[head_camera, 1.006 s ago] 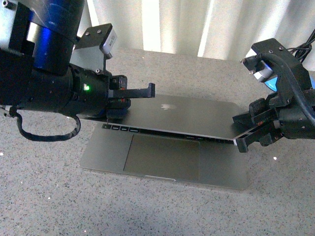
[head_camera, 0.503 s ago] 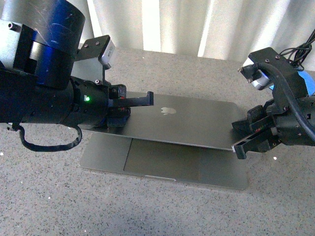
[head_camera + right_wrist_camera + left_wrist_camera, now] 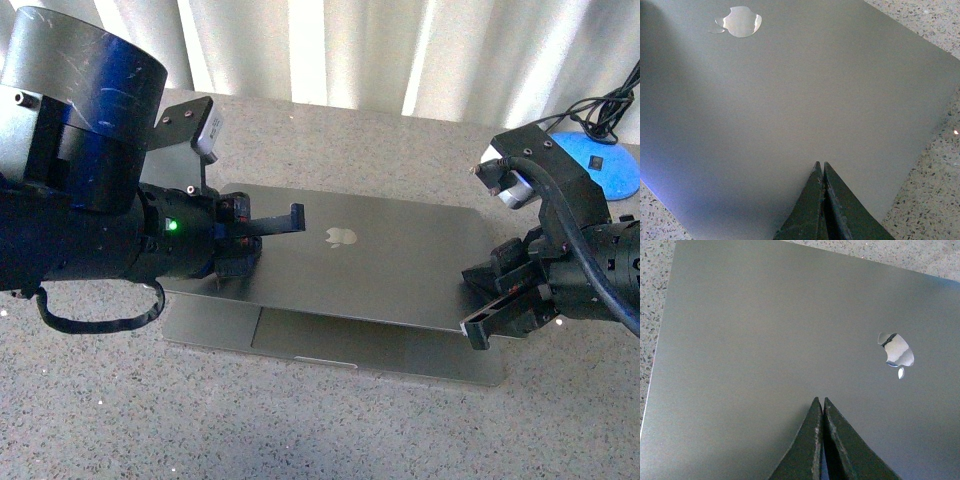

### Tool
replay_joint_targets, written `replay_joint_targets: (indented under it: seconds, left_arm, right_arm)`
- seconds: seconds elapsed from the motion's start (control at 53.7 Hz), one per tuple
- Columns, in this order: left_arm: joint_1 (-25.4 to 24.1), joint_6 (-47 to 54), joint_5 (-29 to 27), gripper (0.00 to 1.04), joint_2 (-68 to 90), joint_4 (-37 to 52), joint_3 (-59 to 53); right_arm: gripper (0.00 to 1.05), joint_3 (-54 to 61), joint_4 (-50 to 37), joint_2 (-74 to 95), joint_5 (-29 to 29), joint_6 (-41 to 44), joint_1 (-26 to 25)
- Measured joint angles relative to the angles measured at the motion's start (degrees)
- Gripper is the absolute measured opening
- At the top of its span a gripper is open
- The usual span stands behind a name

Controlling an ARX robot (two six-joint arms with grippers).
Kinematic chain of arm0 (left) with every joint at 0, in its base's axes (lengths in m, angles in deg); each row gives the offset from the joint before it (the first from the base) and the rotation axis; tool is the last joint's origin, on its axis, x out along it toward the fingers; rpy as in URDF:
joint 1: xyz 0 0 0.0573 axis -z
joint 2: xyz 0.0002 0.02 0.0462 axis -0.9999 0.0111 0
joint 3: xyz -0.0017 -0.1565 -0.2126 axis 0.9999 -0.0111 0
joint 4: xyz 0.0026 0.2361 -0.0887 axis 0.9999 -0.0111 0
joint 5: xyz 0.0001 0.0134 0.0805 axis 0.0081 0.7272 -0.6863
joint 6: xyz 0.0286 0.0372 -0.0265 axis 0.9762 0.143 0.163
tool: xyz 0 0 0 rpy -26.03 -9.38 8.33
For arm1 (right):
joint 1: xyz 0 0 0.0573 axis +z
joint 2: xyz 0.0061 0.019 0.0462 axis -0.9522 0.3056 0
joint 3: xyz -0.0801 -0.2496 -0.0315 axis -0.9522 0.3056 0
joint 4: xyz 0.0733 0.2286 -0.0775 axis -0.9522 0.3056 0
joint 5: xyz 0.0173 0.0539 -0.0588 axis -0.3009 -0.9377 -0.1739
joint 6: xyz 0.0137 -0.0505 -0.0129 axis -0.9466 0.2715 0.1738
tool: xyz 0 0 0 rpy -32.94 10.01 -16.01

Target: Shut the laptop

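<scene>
The slim grey laptop (image 3: 400,265) lies on the speckled surface (image 3: 300,430), lid lowered almost flat. Its pale apple logo (image 3: 340,237) faces up. A strip of base shows in front.

Your front cam looks down on the whole laptop (image 3: 380,260); both wrist cams sit close over its lid (image 3: 805,100), sharing the logo (image 3: 896,349).

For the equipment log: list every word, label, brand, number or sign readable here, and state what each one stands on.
No words or numbers can be read in any view.
Apple logo, a pale brand mark without lettering: on the lid of the laptop.
Small dark mark on the blue disc at the far right: too small to read.
</scene>
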Motion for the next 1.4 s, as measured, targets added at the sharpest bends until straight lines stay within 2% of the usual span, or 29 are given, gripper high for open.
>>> replay_joint_targets:
  seconds: [1.398]
  left_arm:
    - [-1.03, -2.71, 1.55, 0.04, 4.72, 4.11, -1.99]
  right_arm:
    - [0.01, 0.09, -0.98, 5.51, 0.37, -2.16, 0.5]
